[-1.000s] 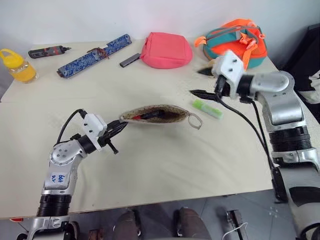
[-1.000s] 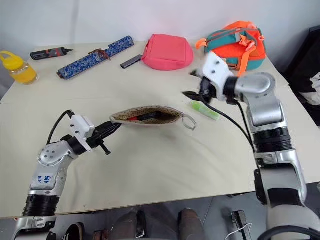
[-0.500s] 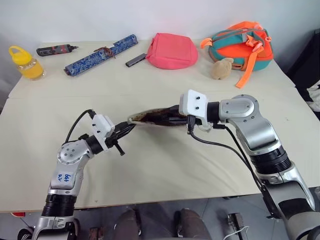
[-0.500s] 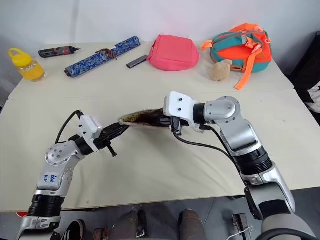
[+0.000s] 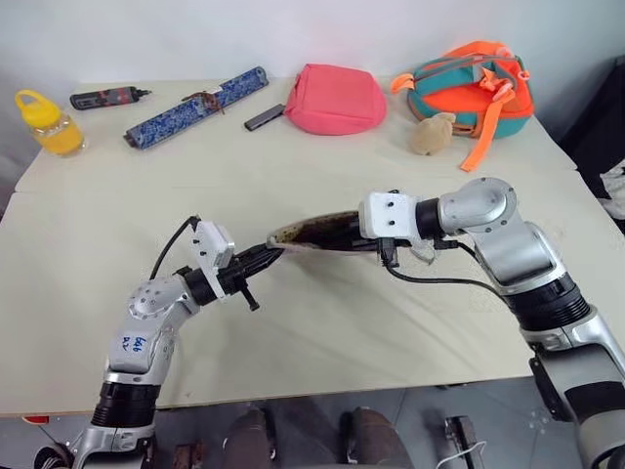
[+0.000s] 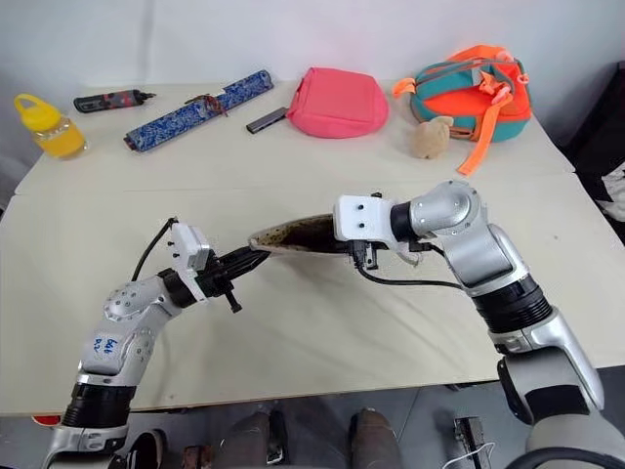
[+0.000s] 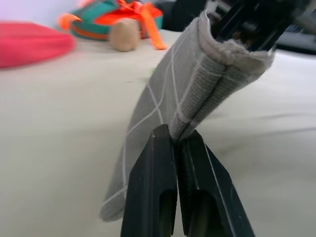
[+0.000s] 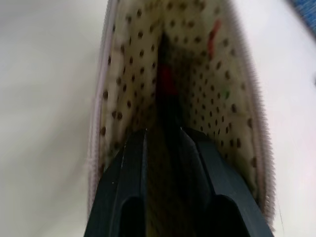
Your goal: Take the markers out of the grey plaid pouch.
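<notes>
Left hand (image 7: 176, 143) clamped on flat grey plaid fabric pouch (image 7: 197, 89). Right hand (image 8: 163, 136) inside, nipping slim dark red-ended marker (image 8: 165, 81). Risk: snagging lining, dragging pouch loose.

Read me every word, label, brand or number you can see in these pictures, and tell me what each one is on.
Sticker on the robot's left arm: blue handwriting in two short lines, too small to read with any certainty.
Things on the table: no readable word, brand, number or sign on any of them.
</notes>
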{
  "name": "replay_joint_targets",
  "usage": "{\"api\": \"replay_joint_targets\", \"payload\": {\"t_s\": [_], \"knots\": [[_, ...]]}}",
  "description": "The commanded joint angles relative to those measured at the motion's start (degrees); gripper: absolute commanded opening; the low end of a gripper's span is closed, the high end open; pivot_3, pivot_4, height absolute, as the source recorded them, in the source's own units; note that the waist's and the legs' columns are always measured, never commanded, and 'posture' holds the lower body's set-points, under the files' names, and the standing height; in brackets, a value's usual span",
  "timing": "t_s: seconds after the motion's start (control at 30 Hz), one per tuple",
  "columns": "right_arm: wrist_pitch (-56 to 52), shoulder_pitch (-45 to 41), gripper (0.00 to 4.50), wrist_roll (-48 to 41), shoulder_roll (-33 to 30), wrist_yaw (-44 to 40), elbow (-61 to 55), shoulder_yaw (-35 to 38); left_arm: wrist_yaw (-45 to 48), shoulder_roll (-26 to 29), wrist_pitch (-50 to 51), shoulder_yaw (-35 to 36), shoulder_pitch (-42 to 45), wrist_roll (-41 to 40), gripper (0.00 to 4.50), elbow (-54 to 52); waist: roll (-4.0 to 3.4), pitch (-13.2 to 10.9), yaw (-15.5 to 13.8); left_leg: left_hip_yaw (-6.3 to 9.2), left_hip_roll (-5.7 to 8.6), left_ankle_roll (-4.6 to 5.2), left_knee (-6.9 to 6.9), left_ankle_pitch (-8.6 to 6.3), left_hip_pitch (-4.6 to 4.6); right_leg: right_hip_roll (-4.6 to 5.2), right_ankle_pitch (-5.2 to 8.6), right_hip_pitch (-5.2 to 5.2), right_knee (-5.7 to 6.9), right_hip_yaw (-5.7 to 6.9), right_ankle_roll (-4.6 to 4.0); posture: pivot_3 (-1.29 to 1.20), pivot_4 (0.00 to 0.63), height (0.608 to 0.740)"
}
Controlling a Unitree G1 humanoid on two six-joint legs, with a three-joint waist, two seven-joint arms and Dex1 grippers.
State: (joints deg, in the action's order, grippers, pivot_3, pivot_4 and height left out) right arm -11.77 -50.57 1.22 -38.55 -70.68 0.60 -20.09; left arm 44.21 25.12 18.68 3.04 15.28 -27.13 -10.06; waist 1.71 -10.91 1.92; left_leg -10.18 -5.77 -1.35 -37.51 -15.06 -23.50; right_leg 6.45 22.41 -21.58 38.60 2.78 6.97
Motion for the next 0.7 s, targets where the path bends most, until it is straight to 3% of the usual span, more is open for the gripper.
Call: {"api": "replay_joint_targets", "payload": {"t_s": [0.03, 0.2, 0.5, 0.6, 0.67, 0.7], "knots": [[-1.45, -3.66, 1.08, 0.14, -1.28, -3.26, -1.87, -0.15, 0.76, 1.12, 10.73, 0.96, -0.57, -9.72, 0.00, -6.69, 0.00, 0.00, 0.16, 0.01, -0.02, -0.01, 0.01, 0.00, 0.02, -0.01, 0.00, 0.00, 0.03, 0.00, 0.00, 0.00, 0.150, 0.740], [-8.88, -7.01, 1.08, -1.69, -2.67, -9.43, -4.19, -1.42, -1.24, 2.40, 21.12, 2.85, -0.59, -16.91, 0.00, -9.05, 0.00, 0.00, 0.01, 0.05, -0.01, -0.01, 0.04, 0.01, 0.03, 0.00, 0.00, 0.01, 0.02, -0.01, 0.00, 0.00, 0.150, 0.740], [-1.98, -3.98, 1.08, 7.24, -1.62, -5.90, 2.42, -7.42, -2.90, 3.07, 16.75, 0.60, -1.36, -9.07, 0.00, -8.13, 0.00, 0.00, -0.20, 0.03, 0.03, -0.01, -0.05, 0.01, 0.02, 0.01, 0.00, 0.09, -0.10, -0.01, -0.01, 0.00, 0.150, 0.740], [-0.85, -3.98, 1.66, 8.21, -0.83, -4.59, 3.68, -7.42, -2.49, 3.10, 16.03, 0.36, -1.83, -8.32, 0.00, -8.03, 0.00, 0.00, -0.09, 0.03, 0.01, -0.01, -0.08, 0.01, 0.03, 0.00, 0.00, 0.09, -0.07, -0.02, -0.01, 0.00, 0.150, 0.740], [0.34, -3.57, 2.28, 8.82, -0.22, -3.63, 3.92, -7.54, -2.38, 3.14, 15.76, 0.26, -1.89, -8.02, 0.00, -7.88, 0.00, 0.00, -0.07, 0.03, 0.00, -0.01, -0.08, 0.01, 0.05, -0.02, 0.00, 0.09, -0.06, -0.02, -0.01, 0.00, 0.150, 0.740], [0.29, -3.32, 2.28, 8.48, 0.40, -3.38, 3.84, -7.31, -2.46, 3.10, 15.75, 0.33, -1.73, -8.03, 0.00, -7.74, 0.00, 0.00, -0.06, 0.03, 0.00, -0.01, -0.07, 0.01, 0.05, -0.01, 0.00, 0.09, -0.06, -0.02, -0.01, 0.00, 0.150, 0.740]]}}
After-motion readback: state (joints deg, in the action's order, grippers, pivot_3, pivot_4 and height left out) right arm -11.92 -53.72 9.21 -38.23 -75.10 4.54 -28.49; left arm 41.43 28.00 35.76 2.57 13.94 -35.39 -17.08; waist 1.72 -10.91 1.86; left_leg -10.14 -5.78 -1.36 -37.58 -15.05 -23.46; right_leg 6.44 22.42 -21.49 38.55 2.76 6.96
